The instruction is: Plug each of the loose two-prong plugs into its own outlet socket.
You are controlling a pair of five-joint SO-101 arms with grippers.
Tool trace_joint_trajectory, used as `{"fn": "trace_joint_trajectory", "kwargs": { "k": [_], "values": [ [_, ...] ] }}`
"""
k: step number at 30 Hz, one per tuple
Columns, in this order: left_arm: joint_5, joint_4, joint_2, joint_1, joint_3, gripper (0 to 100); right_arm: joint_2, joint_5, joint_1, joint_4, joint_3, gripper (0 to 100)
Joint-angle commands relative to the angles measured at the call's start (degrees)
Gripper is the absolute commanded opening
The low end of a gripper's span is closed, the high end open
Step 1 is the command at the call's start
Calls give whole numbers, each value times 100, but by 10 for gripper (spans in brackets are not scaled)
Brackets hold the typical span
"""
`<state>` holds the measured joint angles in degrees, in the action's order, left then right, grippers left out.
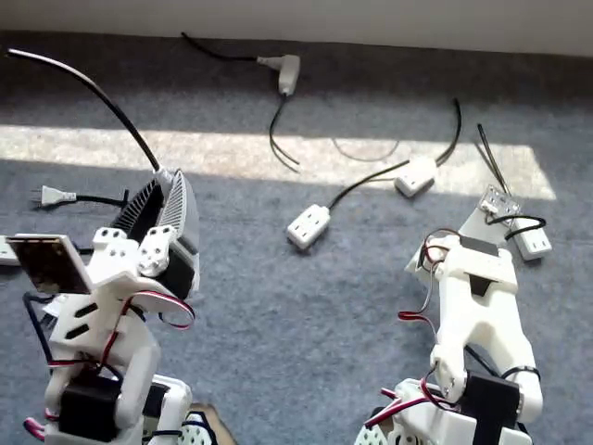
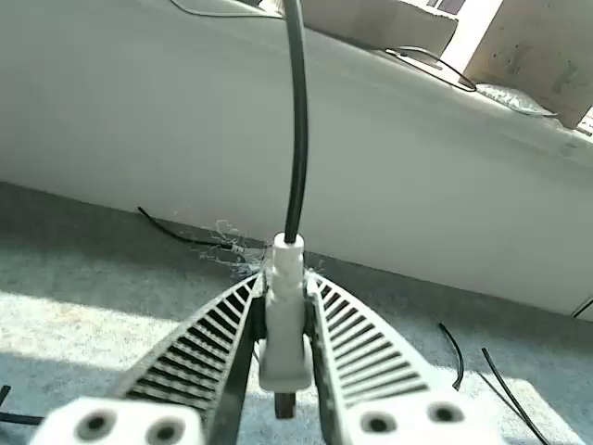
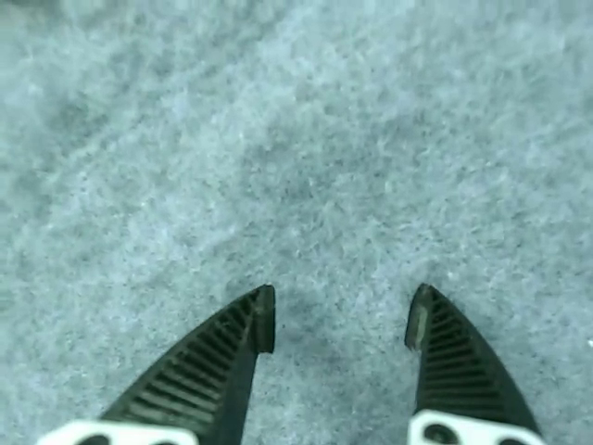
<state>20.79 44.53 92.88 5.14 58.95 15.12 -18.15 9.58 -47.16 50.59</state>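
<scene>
Grey carpet [image 1: 278, 306] w/ a sun band across the far part.

High view: L claw [image 1: 170, 199] sits near-left, clenched on a plug [image 1: 164, 174]. Its black cable [image 1: 93, 88] arcs up and away to the far left. 2 more plugs lie loose: 1 [image 1: 56, 196] just left of that claw, 1 [image 1: 289, 72] far centre. 4 white sockets lie on the floor: centre [image 1: 309, 225], further right [image 1: 416, 175], 1 [image 1: 533, 243] beside the R arm [image 1: 477, 297], and 1 partly cut off at the left edge. All are well apart from the held plug.

L wrist view: both pads [image 2: 213, 334] squeeze the plug body. The cable exits past the fingertips, toward a white wall [image 2: 417, 167].

R wrist view: R claw [image 3: 341, 320] released, jaws spread over bare carpet, nothing between.

Risks, my judgement:
- Prongs appear to face back toward the wrist, so I may need a regrip before insertion.
- The stiff cable could twist the plug in the pads.
- Sockets lie unfixed, so a push would slide them unless R claw pins 1.
</scene>
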Motion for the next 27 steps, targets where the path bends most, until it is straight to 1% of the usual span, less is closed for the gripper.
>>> {"fn": "trace_joint_trajectory", "kwargs": {
  "k": [1,4,6,10,12,16,18,20,22,23,25,27],
  "values": [
    [501,-624,796,75,699,6,215,79,40,48,-22,228],
    [967,-1125,1138,400,1051,6,224,79,-57,31,-57,228],
    [1407,-1565,1182,655,1253,6,233,79,-189,22,-75,228],
    [2910,-2382,1182,1033,1736,6,365,79,-549,-321,-321,228],
    [3455,-2629,1182,1121,2035,6,629,79,-646,-593,-426,228],
    [3332,-2971,1182,1042,2756,7,1446,79,-822,-840,-435,225],
    [3411,-3218,1182,1051,3108,7,1930,79,-998,-866,-391,190],
    [3736,-3543,1182,1086,3442,7,2422,176,-1235,-848,-215,114],
    [4299,-3895,1182,1086,3714,7,2914,545,-1473,-831,4,22],
    [4519,-4035,1182,1068,3802,7,3160,703,-1543,-831,145,0],
    [4703,-4097,1182,1077,3811,7,3626,932,-1701,-831,444,21],
    [4809,-4079,1182,1095,3811,7,4084,1055,-1921,-831,725,8]
  ]
}}
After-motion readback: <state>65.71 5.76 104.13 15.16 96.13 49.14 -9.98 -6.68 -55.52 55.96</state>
